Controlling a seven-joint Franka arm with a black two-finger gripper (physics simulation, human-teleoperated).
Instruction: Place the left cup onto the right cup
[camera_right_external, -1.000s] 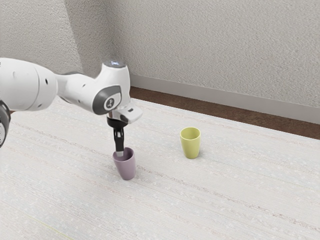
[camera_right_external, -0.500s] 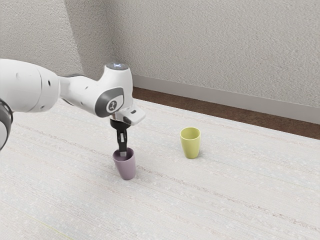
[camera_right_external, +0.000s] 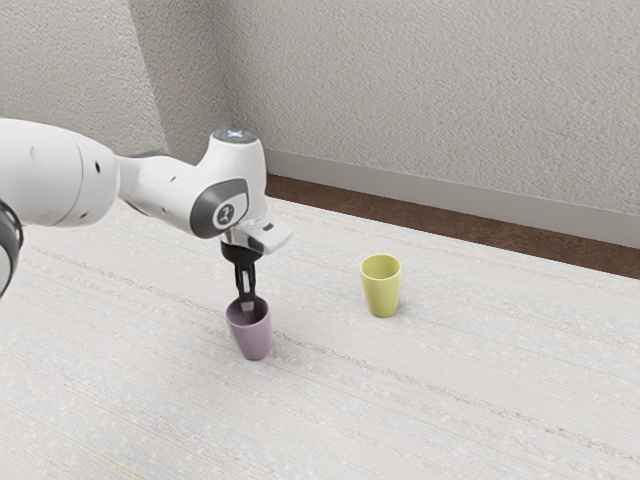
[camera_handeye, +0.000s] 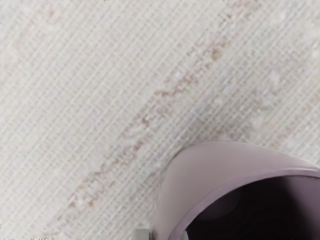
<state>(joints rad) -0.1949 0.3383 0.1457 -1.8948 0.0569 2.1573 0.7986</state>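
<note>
There are two cups in all: one purple cup (camera_right_external: 249, 335) and one yellow-green cup (camera_right_external: 381, 285). Both of them stand on one table (camera_right_external: 470, 400). There is one white robot arm (camera_right_external: 150, 185), and it carries one black gripper (camera_right_external: 244, 296).

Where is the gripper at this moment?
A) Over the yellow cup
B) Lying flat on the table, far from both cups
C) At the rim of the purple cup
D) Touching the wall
C: in the exterior view the gripper comes down onto the rim of the purple cup, while the yellow cup stands apart toward that view's right.
</note>
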